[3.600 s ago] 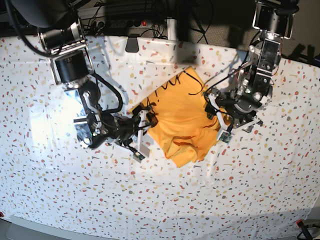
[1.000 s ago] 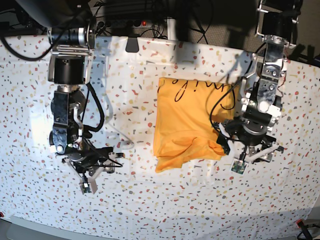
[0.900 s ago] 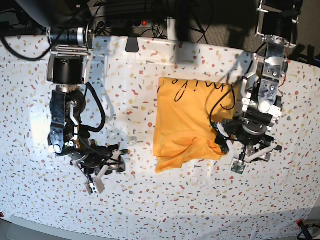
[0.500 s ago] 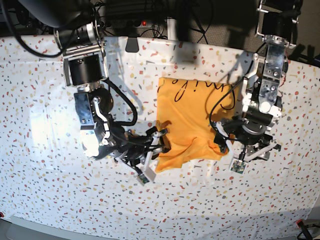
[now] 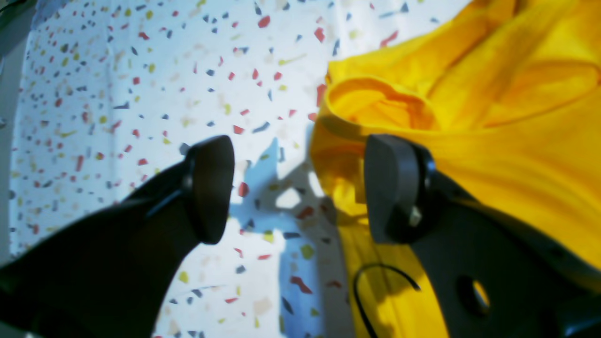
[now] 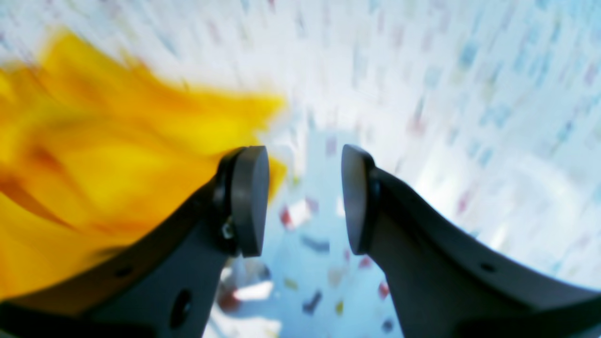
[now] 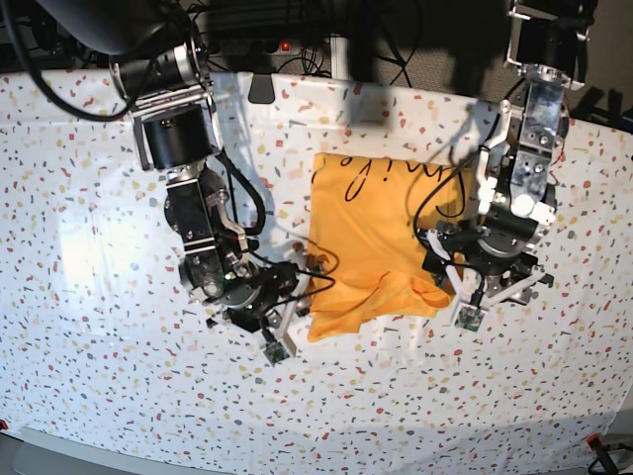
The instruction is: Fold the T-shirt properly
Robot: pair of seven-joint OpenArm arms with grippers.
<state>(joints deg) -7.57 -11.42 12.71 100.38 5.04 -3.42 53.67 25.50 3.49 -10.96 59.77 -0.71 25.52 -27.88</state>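
The T-shirt [image 7: 371, 237] lies as a folded mustard-yellow block in the middle of the table, black lettering along its far edge and a rumpled near edge. At its near right corner my left gripper [image 7: 442, 280] stands open. In the left wrist view the left gripper [image 5: 300, 188] straddles the T-shirt's [image 5: 469, 117] bunched edge, one finger over the fabric. My right gripper [image 7: 305, 289] sits at the near left corner. The blurred right wrist view shows the right gripper [image 6: 303, 202] open beside the T-shirt [image 6: 117, 164], only tablecloth between its jaws.
A white speckled tablecloth [image 7: 119, 396] covers the table. Cables and a power strip [image 7: 247, 45] run along the far edge, with a dark block [image 7: 261, 87] just in front. Both arms' cables hang near the shirt.
My right arm has swung in from the table's left side to the shirt's near left corner. The left arm has risen and shifted. The shirt lies as before.
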